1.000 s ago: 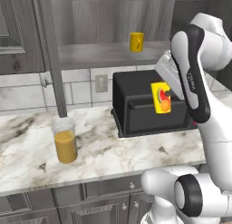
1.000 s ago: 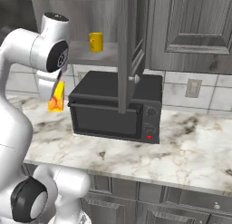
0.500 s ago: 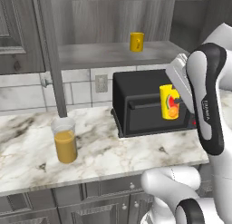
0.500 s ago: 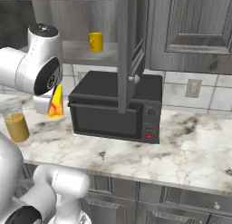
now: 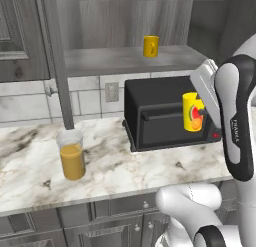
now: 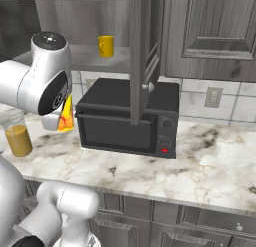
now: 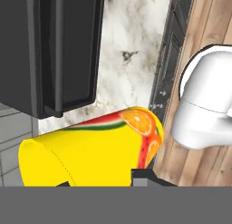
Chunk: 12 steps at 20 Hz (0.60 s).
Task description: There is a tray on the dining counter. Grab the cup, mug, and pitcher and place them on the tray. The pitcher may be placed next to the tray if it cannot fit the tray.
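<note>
My gripper [image 5: 199, 112] is shut on the cup [image 5: 191, 111], a tall bright-yellow tumbler with a red-orange fruit mark. I hold it in the air in front of the microwave, above the worktop's front edge. From the right the cup [image 6: 65, 116] peeks out behind my forearm, and it lies sideways across the hand view [image 7: 90, 148] between the fingertips [image 7: 141, 175]. The squat golden mug [image 5: 150, 46] [image 6: 105, 46] stands on the open cabinet shelf. On the worktop to the left stands the glass pitcher [image 5: 72, 154] [image 6: 18, 137] with orange liquid. The tray and the dining counter are out of view.
A black microwave [image 5: 165, 113] [image 6: 127, 118] sits on the marble worktop [image 5: 110, 166] against the tiled wall. An open cabinet door [image 5: 56, 56] [image 6: 141, 51] juts out edge-on over the worktop. Wooden floor [image 7: 204, 73] lies below the worktop edge.
My arm has swung outward, carrying the cup a little to the right and lower in front of the microwave. The pitcher has come into sight in the right base view.
</note>
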Tool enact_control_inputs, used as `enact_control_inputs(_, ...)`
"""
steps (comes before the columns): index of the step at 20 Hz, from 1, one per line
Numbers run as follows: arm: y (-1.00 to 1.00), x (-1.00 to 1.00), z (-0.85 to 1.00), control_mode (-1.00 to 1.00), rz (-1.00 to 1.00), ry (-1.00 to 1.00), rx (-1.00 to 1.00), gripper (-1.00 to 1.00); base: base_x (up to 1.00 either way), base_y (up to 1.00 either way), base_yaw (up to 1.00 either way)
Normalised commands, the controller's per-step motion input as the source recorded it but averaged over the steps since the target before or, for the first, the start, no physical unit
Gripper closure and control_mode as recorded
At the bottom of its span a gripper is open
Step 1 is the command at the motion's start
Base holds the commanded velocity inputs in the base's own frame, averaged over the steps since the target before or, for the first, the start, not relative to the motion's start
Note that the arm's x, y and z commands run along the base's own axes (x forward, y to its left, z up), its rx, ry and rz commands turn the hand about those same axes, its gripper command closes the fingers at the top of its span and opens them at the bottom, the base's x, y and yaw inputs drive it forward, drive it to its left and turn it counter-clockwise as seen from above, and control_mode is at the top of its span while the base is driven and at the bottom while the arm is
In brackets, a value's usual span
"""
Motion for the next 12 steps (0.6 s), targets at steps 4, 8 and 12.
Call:
enact_control_inputs(4, -0.1, -0.03, 0.03, -1.0, 0.0, -0.02, 0.0, 1.0, 0.0, 0.0, 0.0)
enact_control_inputs(8, 0.0, 0.0, 0.0, 1.0, 0.0, 0.0, 0.0, 1.0, -0.31, -0.08, 0.0)
enact_control_inputs(12, 0.0, 0.0, 0.0, 1.0, 0.0, 0.0, 0.0, 1.0, -0.86, -0.16, 0.13)
